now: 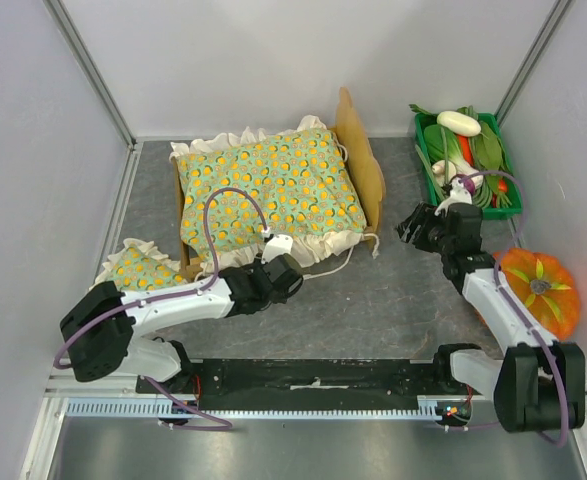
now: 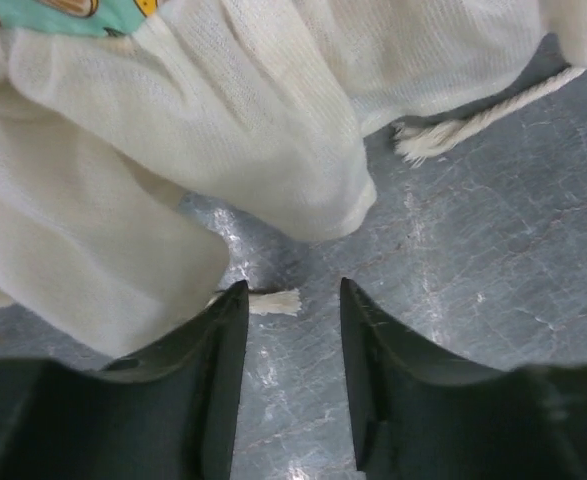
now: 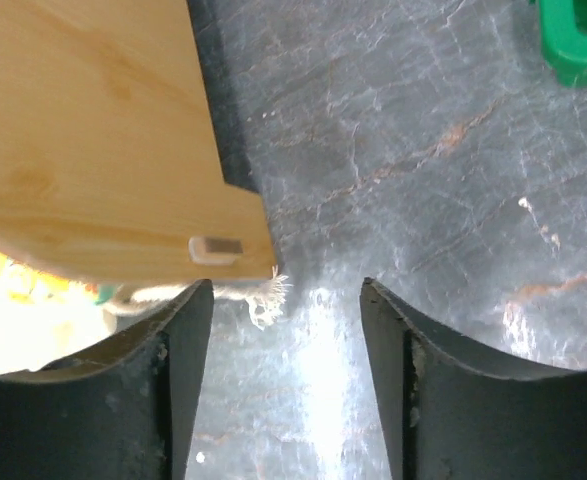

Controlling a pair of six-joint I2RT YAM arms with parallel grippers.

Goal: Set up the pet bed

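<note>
The pet bed (image 1: pixel 359 150) stands at the back of the table, a light-wood frame with its arched headboard on the right. A green orange-dotted cushion (image 1: pixel 273 190) with a cream frill fills it. My left gripper (image 1: pixel 291 270) hovers at the cushion's near edge. In the left wrist view this gripper (image 2: pixel 293 295) is open over bare table, the frill (image 2: pixel 173 150) just ahead and a cord end (image 2: pixel 275 303) by the left finger. My right gripper (image 1: pixel 406 228) is open beside the headboard (image 3: pixel 93 130), with a frayed cord end (image 3: pixel 268 295) near its left finger and nothing held.
A small matching pillow (image 1: pixel 138 268) lies on the table left of the bed. A green crate (image 1: pixel 505 150) of vegetables stands at the back right; its corner (image 3: pixel 578 45) shows in the right wrist view. An orange pumpkin-shaped object (image 1: pixel 541 290) sits by the right arm. Walls enclose three sides.
</note>
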